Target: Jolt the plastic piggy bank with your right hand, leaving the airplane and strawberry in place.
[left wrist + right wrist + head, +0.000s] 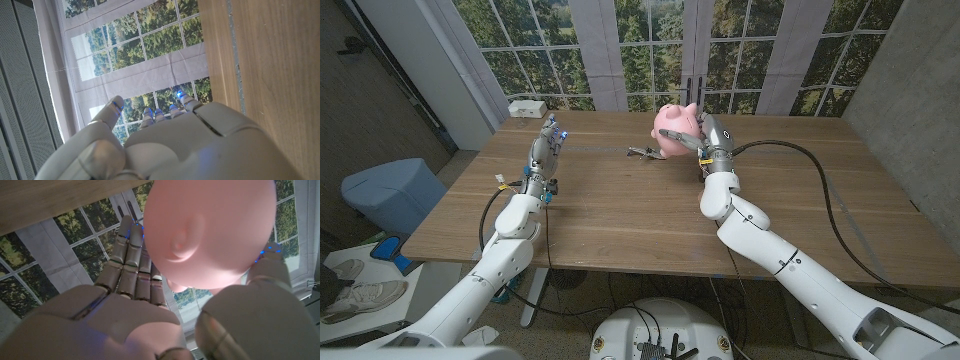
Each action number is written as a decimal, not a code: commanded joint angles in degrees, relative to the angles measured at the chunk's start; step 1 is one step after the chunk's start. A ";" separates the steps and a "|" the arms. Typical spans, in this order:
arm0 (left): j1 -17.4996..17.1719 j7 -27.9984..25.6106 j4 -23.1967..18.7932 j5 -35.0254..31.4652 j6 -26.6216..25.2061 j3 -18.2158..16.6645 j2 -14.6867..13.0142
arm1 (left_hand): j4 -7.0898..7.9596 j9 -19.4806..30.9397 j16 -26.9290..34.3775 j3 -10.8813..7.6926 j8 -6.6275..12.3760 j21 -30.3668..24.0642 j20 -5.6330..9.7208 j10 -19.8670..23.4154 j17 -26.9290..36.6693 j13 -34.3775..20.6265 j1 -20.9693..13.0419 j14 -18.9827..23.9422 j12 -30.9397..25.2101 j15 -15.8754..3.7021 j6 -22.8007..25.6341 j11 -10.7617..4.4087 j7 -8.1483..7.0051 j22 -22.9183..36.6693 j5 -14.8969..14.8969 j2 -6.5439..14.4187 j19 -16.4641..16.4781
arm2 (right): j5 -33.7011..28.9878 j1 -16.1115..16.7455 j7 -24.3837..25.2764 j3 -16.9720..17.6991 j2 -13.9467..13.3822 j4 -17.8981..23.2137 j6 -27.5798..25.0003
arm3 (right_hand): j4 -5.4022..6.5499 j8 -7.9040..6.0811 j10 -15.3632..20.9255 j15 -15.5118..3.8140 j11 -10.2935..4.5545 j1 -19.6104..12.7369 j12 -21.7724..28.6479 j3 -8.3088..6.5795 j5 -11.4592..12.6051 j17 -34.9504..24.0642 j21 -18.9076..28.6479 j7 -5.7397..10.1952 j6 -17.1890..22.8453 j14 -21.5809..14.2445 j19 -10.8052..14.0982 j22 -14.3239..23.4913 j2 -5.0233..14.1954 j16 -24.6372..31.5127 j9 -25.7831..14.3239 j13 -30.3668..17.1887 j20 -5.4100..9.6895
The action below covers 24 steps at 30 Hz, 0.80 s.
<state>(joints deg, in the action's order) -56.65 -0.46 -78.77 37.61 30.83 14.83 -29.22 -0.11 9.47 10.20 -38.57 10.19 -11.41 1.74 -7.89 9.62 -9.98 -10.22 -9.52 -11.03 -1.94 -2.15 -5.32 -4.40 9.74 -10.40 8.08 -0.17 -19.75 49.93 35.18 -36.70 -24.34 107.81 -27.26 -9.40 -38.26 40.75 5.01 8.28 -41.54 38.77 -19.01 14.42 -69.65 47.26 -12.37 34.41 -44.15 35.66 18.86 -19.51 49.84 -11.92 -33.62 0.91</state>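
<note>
The pink plastic piggy bank (674, 127) is at the far middle of the wooden table (620, 215), tilted. My right hand (712, 143) is against its right side. In the right wrist view the piggy bank (210, 230) sits between the fingers (131, 262) and the thumb (270, 270) of my right hand (140, 320), which holds it. A small grey toy airplane (642, 153) lies on the table just left of the pig. My left hand (547, 141) is level at the left with its fingers forward and apart, holding nothing; in its wrist view the left hand (190, 145) is by the table edge.
A white box (528, 107) sits on the table's far left corner. A blue bin (395, 190) is on the floor and shoes (360, 295) are on a low white stand to the left. A black cable (820, 185) runs across the right side of the table. Windows lie behind.
</note>
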 commanded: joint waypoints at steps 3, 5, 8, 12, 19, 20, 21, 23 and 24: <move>-0.36 -0.68 -1.01 -0.51 -0.39 0.01 -0.24 | -0.60 0.31 0.03 -0.08 0.09 0.02 5.20 -0.01 0.02 -0.11 -0.74 -0.30 0.01 -4.65 -0.04 -0.03 -0.39 0.24 -0.09 2.56 0.23 | 5.94 2.65 9.93 5.38 1.90 -3.39 12.54 | 0.94 -0.46 18.76 -17.80 -18.57 -23.63 -0.02 -4.98 0.18 -0.30 0.69 15.31 20.58 -9.80 -2.87 -0.18 23.77 -0.49 -3.86 -10.35 3.53; -0.41 -0.86 -1.15 -0.62 -0.42 0.01 -0.22 | -0.63 0.31 0.04 -0.07 0.09 0.03 5.19 0.01 0.02 -0.11 -0.76 -0.25 0.00 -4.67 -0.02 -0.01 -0.35 0.24 -0.09 2.58 0.23 | 5.85 2.99 12.93 6.18 2.78 -4.52 14.81 | 0.97 -0.43 18.72 -17.78 -18.35 -23.58 -0.12 -4.96 0.17 -0.30 0.81 15.35 20.47 -9.76 -2.97 -0.26 23.80 -0.57 -3.88 -10.34 3.52; -0.51 -1.05 -1.43 -0.78 -0.64 0.06 -0.33 | -0.67 0.31 0.04 -0.06 0.10 0.03 5.17 0.01 0.02 -0.11 -0.78 -0.25 0.01 -4.72 -0.01 -0.03 -0.36 0.24 -0.09 2.58 0.24 | 5.85 3.38 17.27 7.47 4.28 -6.24 17.84 | 0.94 -0.40 18.75 -17.81 -18.07 -23.60 -0.25 -4.98 0.15 -0.30 1.04 15.27 20.41 -9.73 -3.10 -0.41 23.86 -0.70 -3.88 -10.34 3.51; -0.65 -1.33 -1.72 -0.94 -0.64 0.04 -0.33 | -0.70 0.31 0.04 -0.05 0.10 0.04 5.20 0.05 0.03 -0.11 -0.81 -0.23 0.00 -4.72 -0.01 0.01 -0.37 0.24 -0.09 2.60 0.24 | 5.21 3.44 22.42 8.71 5.97 -8.56 20.96 | 0.86 -0.35 18.81 -17.80 -18.03 -23.68 -0.37 -5.00 0.12 -0.31 1.33 15.14 20.32 -9.62 -3.20 -0.57 23.88 -0.86 -3.87 -10.38 3.37; -0.84 -1.78 -2.18 -1.29 -0.65 0.08 -0.31 | -0.77 0.31 0.01 -0.03 0.11 0.05 5.19 0.10 0.03 -0.11 -0.85 -0.26 0.00 -4.70 0.04 -0.12 -0.36 0.24 -0.08 2.61 0.26 | 4.80 3.45 28.82 11.09 8.97 -11.67 24.99 | 0.78 -0.30 18.83 -17.79 -18.01 -23.77 -0.67 -5.06 0.08 -0.28 1.83 15.02 20.36 -9.55 -3.33 -0.89 23.96 -1.14 -3.80 -10.33 3.16; -0.86 -1.77 -2.23 -1.29 -0.66 0.09 -0.31 | -0.78 0.31 0.02 -0.02 0.11 0.05 5.17 0.11 0.03 -0.11 -0.86 -0.24 0.00 -4.68 0.04 -0.03 -0.38 0.24 -0.08 2.61 0.28 | 4.75 3.57 28.82 11.47 9.17 -11.70 25.12 | 0.77 -0.29 18.80 -17.78 -17.97 -23.78 -0.70 -5.06 0.07 -0.28 1.91 15.00 20.37 -9.54 -3.40 -0.95 23.95 -1.19 -3.79 -10.39 3.12; -0.88 -1.79 -2.28 -1.30 -0.68 0.10 -0.31 | -0.79 0.31 0.02 -0.02 0.10 0.06 5.19 0.10 0.03 -0.11 -0.87 -0.25 0.00 -4.67 0.02 -0.10 -0.36 0.24 -0.08 2.61 0.26 | 4.82 3.65 28.82 11.81 9.33 -11.81 25.42 | 0.76 -0.27 18.80 -17.78 -17.94 -23.78 -0.66 -5.06 0.06 -0.28 1.98 14.98 20.35 -9.52 -3.42 -1.00 23.95 -1.23 -3.77 -10.53 3.14; -0.92 -1.91 -2.37 -1.38 -0.68 0.12 -0.29 | -0.80 0.31 0.02 -0.02 0.11 0.06 5.19 0.09 0.03 -0.11 -0.88 -0.25 0.01 -4.67 0.02 -0.09 -0.35 0.25 -0.08 2.62 0.26 | 4.79 3.79 28.82 12.21 9.51 -11.86 25.47 | 0.74 -0.21 18.89 -17.78 -17.82 -23.79 -0.78 -5.07 0.04 -0.27 2.08 14.95 20.27 -9.49 -3.62 -1.10 23.95 -1.33 -3.74 -10.41 3.12; -0.94 -1.94 -2.41 -1.42 -0.67 0.13 -0.28 | -0.81 0.31 0.01 -0.01 0.10 0.06 5.19 0.09 0.03 -0.11 -0.88 -0.27 0.01 -4.68 0.01 -0.09 -0.39 0.25 -0.08 2.62 0.27 | 5.11 3.87 28.64 12.31 9.39 -11.76 25.60 | 0.73 -0.22 18.95 -17.79 -17.77 -23.81 -0.75 -5.09 0.03 -0.27 2.24 14.85 20.36 -9.48 -3.48 -1.16 23.96 -1.38 -3.72 -10.50 3.04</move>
<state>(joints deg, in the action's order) -57.32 -1.85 -80.57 36.59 30.25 14.83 -29.51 -0.59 9.46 10.20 -38.59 10.19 -11.41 1.74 -7.90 9.62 -9.98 -10.32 -9.52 -11.03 -1.94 -2.15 -5.32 -4.40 9.74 -10.40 7.98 -0.17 -14.80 53.12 58.42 -27.47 -17.58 98.82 -6.40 -9.40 -38.27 41.36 4.59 8.28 -41.54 37.88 -19.01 14.37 -69.68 48.84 -12.37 34.41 -44.56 34.11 17.80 -19.51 48.69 -11.92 -33.69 1.42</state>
